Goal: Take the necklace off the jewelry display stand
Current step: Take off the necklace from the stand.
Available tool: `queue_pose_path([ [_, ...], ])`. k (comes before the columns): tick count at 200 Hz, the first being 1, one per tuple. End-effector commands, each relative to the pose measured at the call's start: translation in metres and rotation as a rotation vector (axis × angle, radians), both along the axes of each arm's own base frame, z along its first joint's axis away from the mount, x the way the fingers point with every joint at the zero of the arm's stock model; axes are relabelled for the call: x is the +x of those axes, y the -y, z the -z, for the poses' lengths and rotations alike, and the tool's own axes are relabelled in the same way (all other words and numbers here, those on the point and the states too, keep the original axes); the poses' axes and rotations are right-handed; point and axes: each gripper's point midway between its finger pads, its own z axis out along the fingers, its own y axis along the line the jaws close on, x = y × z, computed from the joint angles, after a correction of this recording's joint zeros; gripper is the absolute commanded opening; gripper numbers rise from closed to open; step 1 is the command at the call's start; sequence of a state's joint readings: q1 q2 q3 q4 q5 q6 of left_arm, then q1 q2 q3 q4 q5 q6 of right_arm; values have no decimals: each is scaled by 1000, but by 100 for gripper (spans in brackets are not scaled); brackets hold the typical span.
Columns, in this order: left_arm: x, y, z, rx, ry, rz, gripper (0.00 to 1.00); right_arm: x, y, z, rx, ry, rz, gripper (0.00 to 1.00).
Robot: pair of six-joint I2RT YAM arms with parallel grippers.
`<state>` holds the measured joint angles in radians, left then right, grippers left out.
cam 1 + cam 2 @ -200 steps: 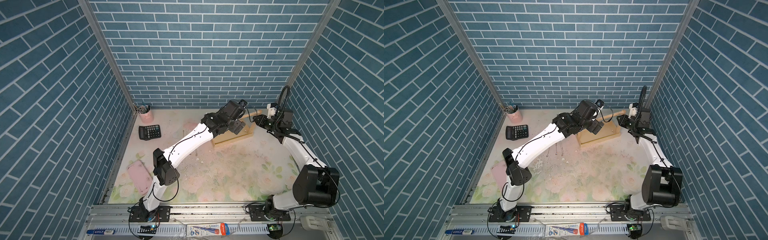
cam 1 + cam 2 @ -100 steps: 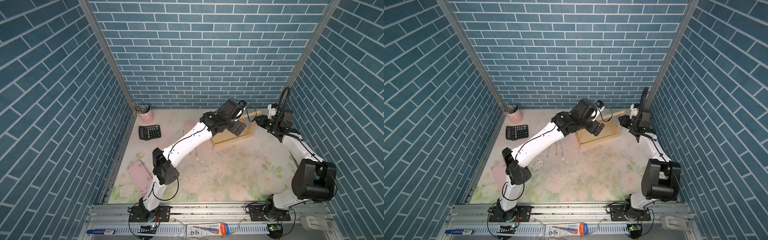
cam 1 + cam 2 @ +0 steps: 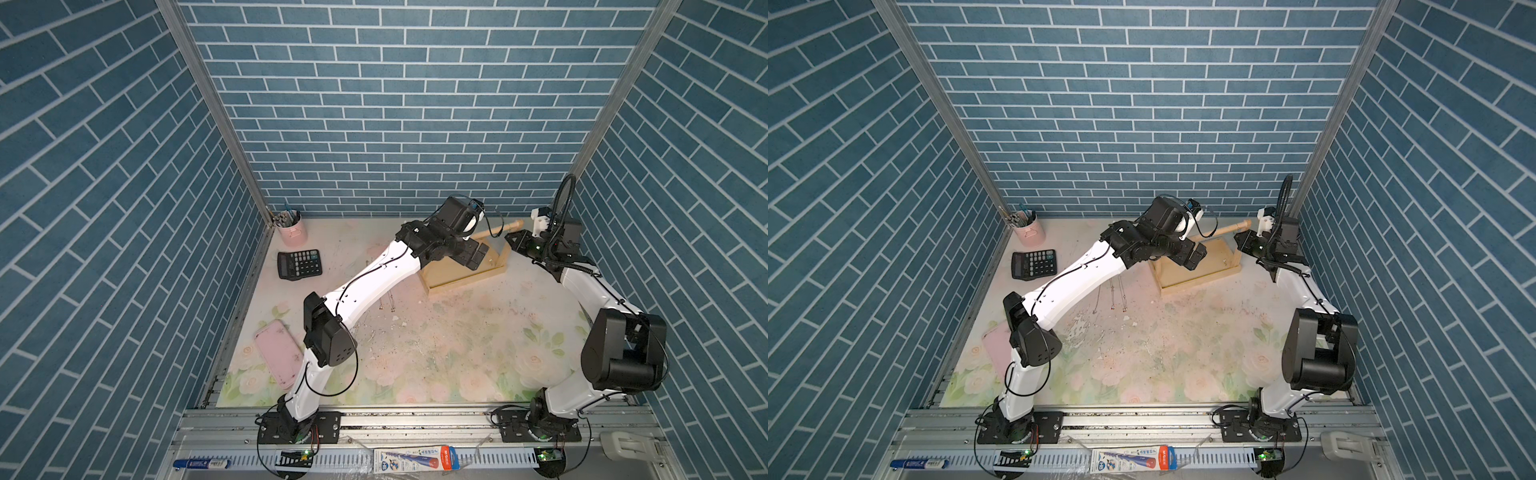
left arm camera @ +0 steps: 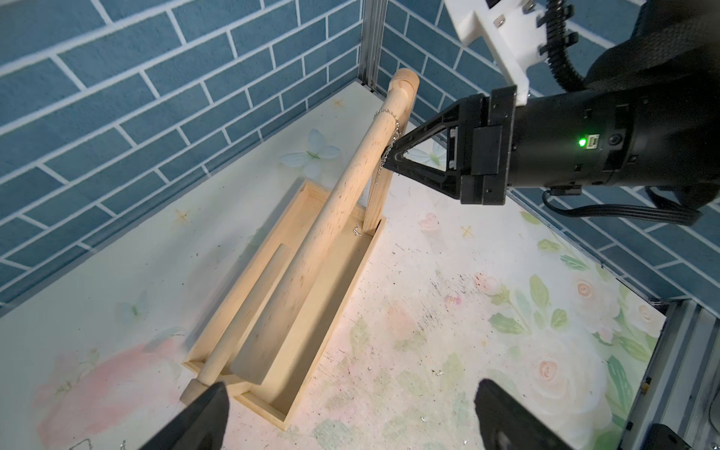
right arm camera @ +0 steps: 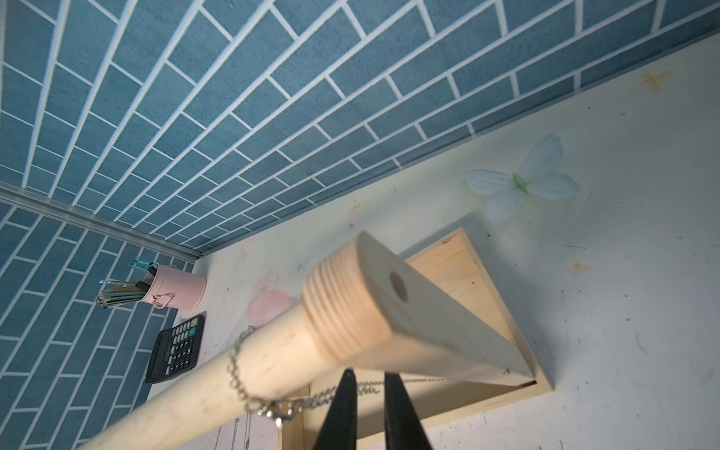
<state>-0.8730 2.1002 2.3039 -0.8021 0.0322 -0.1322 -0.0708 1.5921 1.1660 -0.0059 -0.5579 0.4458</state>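
Left wrist view: necklace (image 4: 389, 113) hangs over the dowel bar (image 4: 311, 265) of the jewelry display stand (image 4: 304, 323), near the post on the right arm's side, pendant dangling toward the tray. Right end effector (image 4: 392, 154): tips at the chain, jaws nearly together. Firm pinch or not, can't tell. Left end effector (image 4: 350, 385) gapes wide, empty. Step: grasping. Next, prob.: finish pinch, then ease loop off bar w/o snagging or dragging stand.

Jewelry display stand (image 4: 311, 249) matt wood; necklace (image 5: 269, 408) shiny metal chain.
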Motion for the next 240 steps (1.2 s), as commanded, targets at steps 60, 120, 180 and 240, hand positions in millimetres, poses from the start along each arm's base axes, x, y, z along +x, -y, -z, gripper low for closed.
queue_pose_path([
  [60,1,-7,-12,-80,-41,-21,99,-11,-1,-26,-9,75,-5,16],
  [120,-1,-6,-14,-111,-62,-18,99,-11,-2,-28,3,86,-10,18],
  [180,1,-11,-10,-115,-75,-31,99,0,-8,-26,4,90,-31,26],
  [240,4,-11,-7,-136,-101,-37,99,4,-12,-18,-47,100,-24,18],
])
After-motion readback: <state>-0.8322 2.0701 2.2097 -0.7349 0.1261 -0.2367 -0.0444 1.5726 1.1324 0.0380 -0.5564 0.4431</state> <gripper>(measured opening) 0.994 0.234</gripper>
